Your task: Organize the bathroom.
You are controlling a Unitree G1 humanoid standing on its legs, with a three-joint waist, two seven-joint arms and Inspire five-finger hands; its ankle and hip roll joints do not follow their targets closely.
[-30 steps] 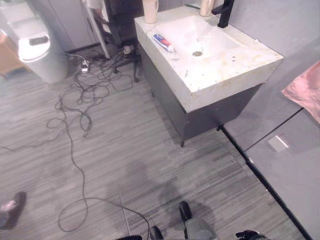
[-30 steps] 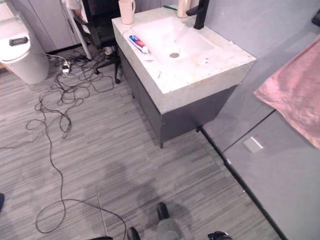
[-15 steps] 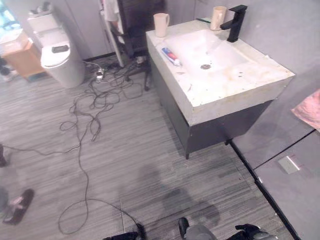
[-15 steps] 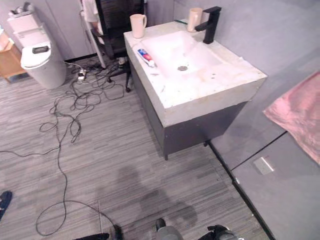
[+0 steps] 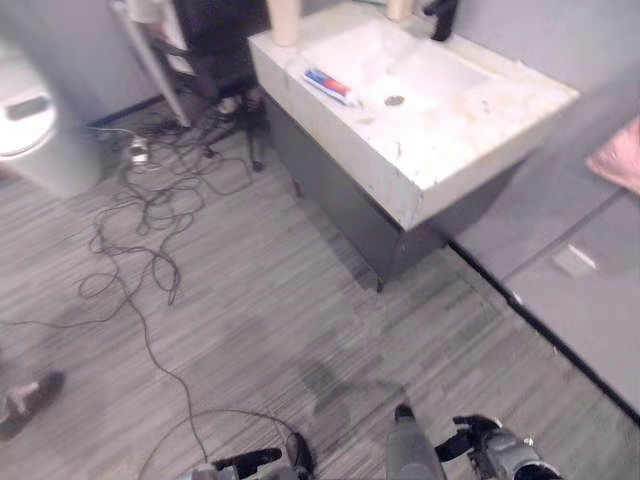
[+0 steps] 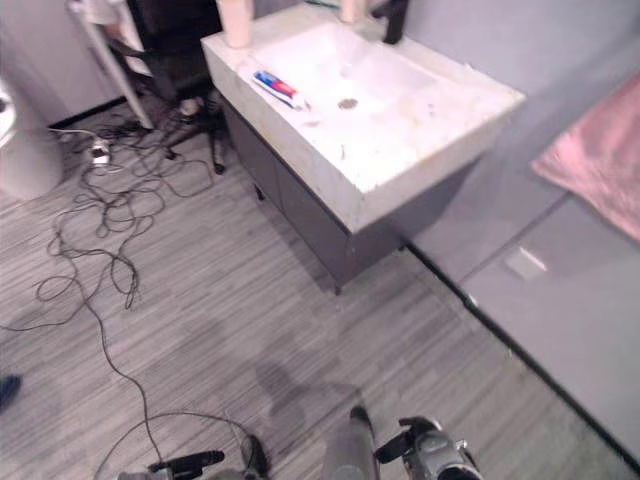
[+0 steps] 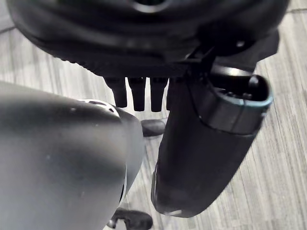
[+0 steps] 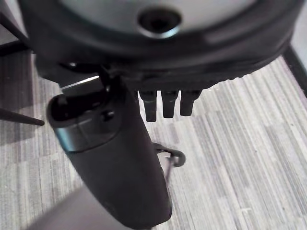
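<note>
A white stone sink (image 5: 470, 125) on a dark cabinet stands against the grey wall. A red, white and blue toothpaste tube (image 5: 328, 85) lies on its rim beside the basin. A cream cup (image 5: 283, 20) stands at the sink's far corner, and a second cup (image 6: 350, 10) is by the black faucet (image 5: 442, 18). A pink towel (image 6: 600, 150) hangs on the wall to the right. My left hand (image 5: 245, 463) and right hand (image 5: 480, 445) hang low over the floor, far from the sink. In the wrist views their fingers (image 7: 136, 93) (image 8: 168, 103) are straight and hold nothing.
Black cables (image 5: 150, 215) sprawl over the grey plank floor left of the sink. A white toilet (image 5: 30, 125) stands at far left. A dark rack with a chair base (image 5: 215, 60) is behind the sink's left end. A person's shoe (image 5: 25, 400) shows at lower left.
The camera has tilted down and shifted, so the sink sits higher in the picture and both hands show more at the bottom. Nothing on the sink has moved.
</note>
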